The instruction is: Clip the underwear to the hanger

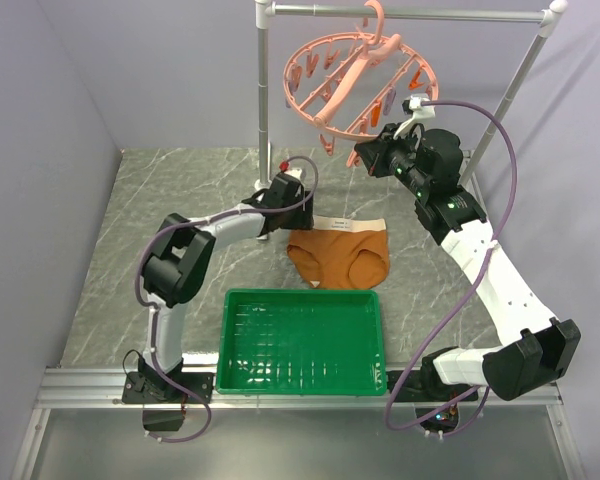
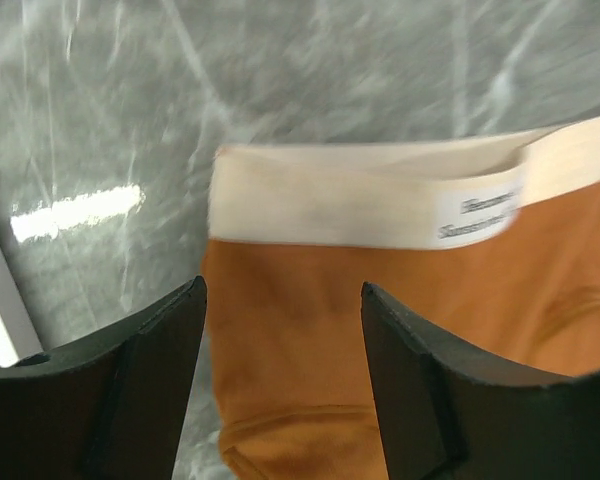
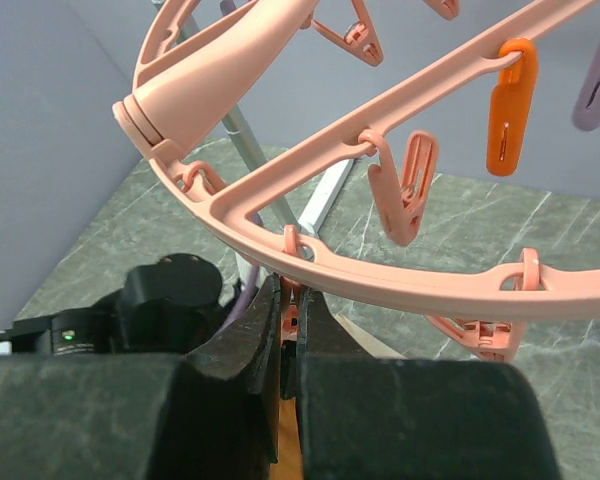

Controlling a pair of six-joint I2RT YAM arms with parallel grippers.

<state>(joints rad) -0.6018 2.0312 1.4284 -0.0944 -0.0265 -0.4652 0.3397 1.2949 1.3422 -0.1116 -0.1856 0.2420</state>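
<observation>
The rust-orange underwear lies flat on the table, with its cream waistband toward the back. My left gripper is open and empty. It hovers low over the left end of the underwear, with its black fingers either side of the fabric's left edge. The salmon-pink ring hanger hangs from the rack. My right gripper is raised to the near rim of the hanger and is shut on a pink clothespin dangling there.
A green tray sits at the table's near edge, just in front of the underwear. The grey rack bar and its left post stand at the back. Other pink, orange and purple clothespins hang from the ring.
</observation>
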